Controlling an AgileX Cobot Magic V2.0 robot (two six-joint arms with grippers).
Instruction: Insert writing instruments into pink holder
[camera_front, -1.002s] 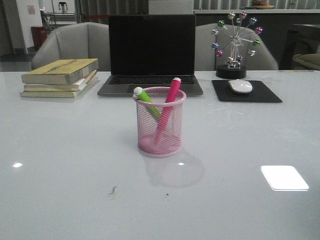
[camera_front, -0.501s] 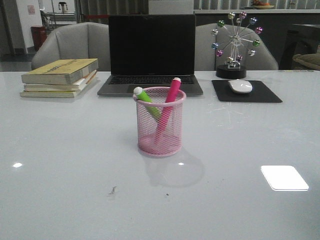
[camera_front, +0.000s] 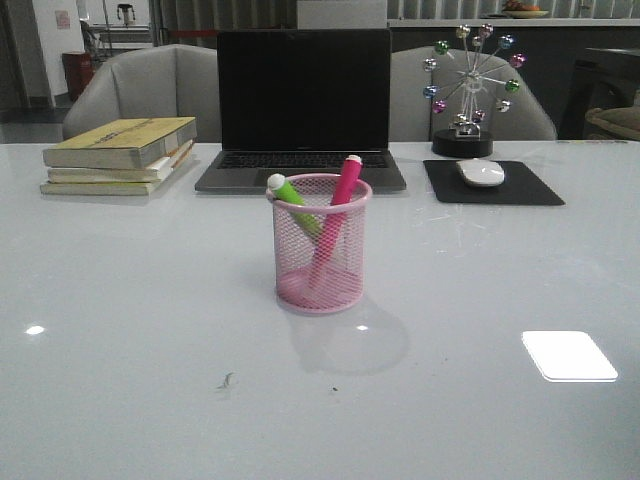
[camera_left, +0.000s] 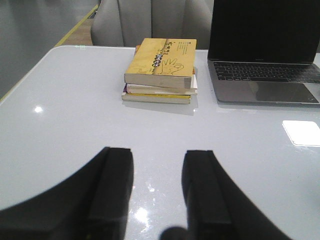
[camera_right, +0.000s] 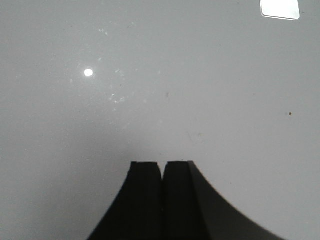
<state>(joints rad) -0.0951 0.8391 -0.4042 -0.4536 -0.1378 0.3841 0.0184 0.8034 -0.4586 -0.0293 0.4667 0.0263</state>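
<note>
The pink mesh holder (camera_front: 321, 290) stands upright at the middle of the white table in the front view. Inside it lean the green marker (camera_front: 292, 198), its whitish end over the left rim, and the hot pink marker (camera_front: 338, 205), its end above the right rim. No arm shows in the front view. In the left wrist view my left gripper (camera_left: 157, 152) is open over bare table, nothing between its fingers. In the right wrist view my right gripper (camera_right: 162, 164) is shut with nothing in it, above bare table. The holder is out of both wrist views.
A stack of books (camera_front: 120, 155) (camera_left: 160, 70) lies at the back left. An open laptop (camera_front: 303, 110) (camera_left: 265, 60) stands behind the holder. A white mouse (camera_front: 481, 172) rests on a black pad (camera_front: 492, 183), with a ball ornament (camera_front: 465, 90) behind.
</note>
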